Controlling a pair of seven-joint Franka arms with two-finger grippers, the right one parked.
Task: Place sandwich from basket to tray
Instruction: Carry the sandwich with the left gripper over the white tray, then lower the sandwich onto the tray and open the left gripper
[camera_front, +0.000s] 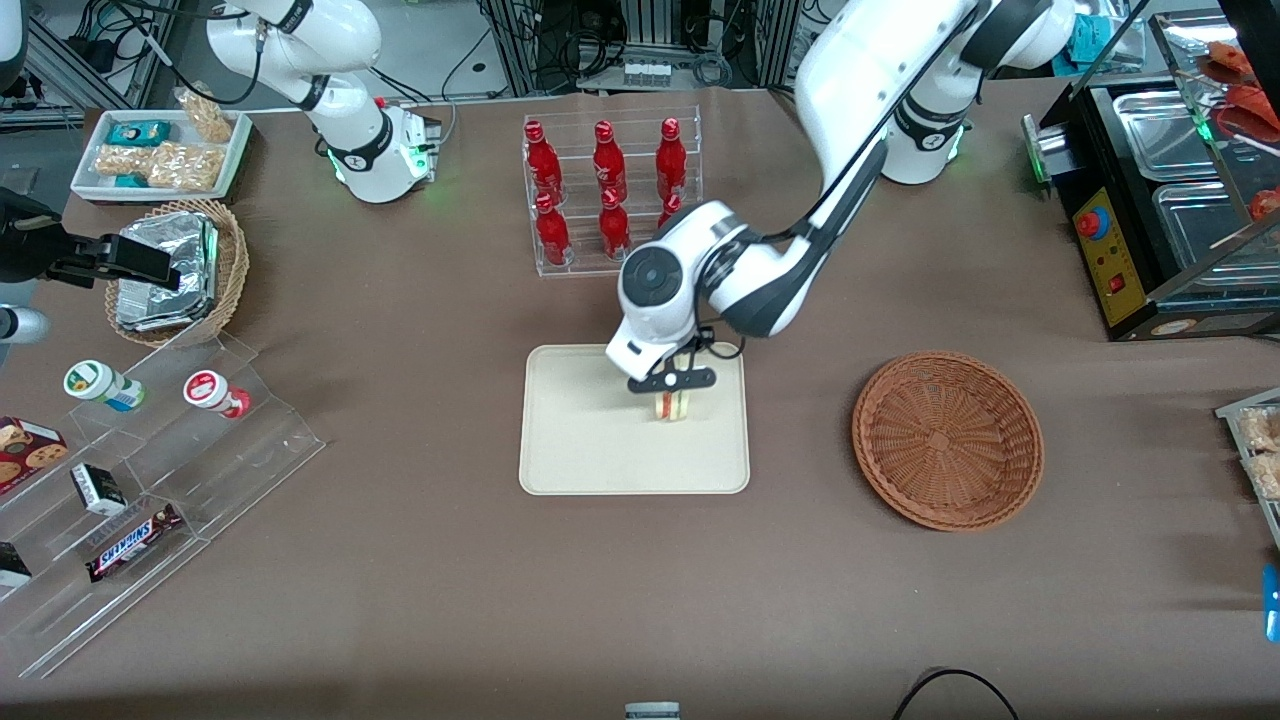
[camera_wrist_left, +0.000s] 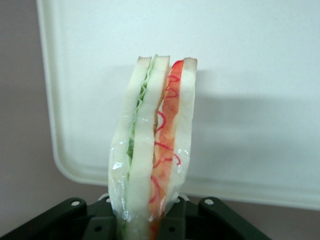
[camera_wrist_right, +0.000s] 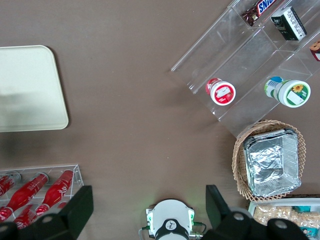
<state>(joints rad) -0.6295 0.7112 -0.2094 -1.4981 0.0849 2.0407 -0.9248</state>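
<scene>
The basket (camera_front: 947, 439) lies bare; the gripper (camera_front: 672, 392) pinches the sandwich (camera_wrist_left: 152, 150) above the tray (camera_front: 570, 450), release pending.

"SNICKERS" on the chocolate bar (camera_front: 132, 541); other package labels probably too small.

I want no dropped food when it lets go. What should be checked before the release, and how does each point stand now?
1. Gripper shut on the sandwich: ok.
2. Sandwich over the tray, inside its rim: ok.
3. Basket holds nothing more: ok.
4. Sandwich touching the tray surface: cannot tell.
5. Sandwich upright, not tilted: ok in the wrist view.
6. Tray spot under it bare: ok.
</scene>
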